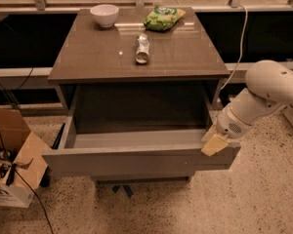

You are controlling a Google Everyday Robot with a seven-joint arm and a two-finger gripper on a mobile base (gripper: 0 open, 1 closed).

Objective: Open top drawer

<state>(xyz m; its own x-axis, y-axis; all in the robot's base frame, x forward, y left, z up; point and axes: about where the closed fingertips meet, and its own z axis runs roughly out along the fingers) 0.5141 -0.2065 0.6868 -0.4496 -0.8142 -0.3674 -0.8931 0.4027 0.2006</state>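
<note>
1. The top drawer (136,161) stands well out from the cabinet (136,67). Its wide flat front panel faces the camera and its deep box is open to view from above.
2. The front panel's right end sits slightly higher in the view than its left, so the front edge runs at a slight slant.
3. The gripper (215,144) is at the drawer's right front corner, against the top edge of the front panel. Whether it is clamped or released cannot be told.
4. The white arm (268,89) reaches in from the right, clear of the cabinet's side wall.
5. On the cabinet top, a white bowl (104,14) is at the rear left, a green snack bag (163,18) at the rear centre, and a can (142,48) lies on its side near the middle. All are back from the front edge.
6. A cardboard box (12,155) stands on the floor just beside the drawer's left front corner.
7. The speckled floor (200,208) in front of the drawer and to its right is open.
</note>
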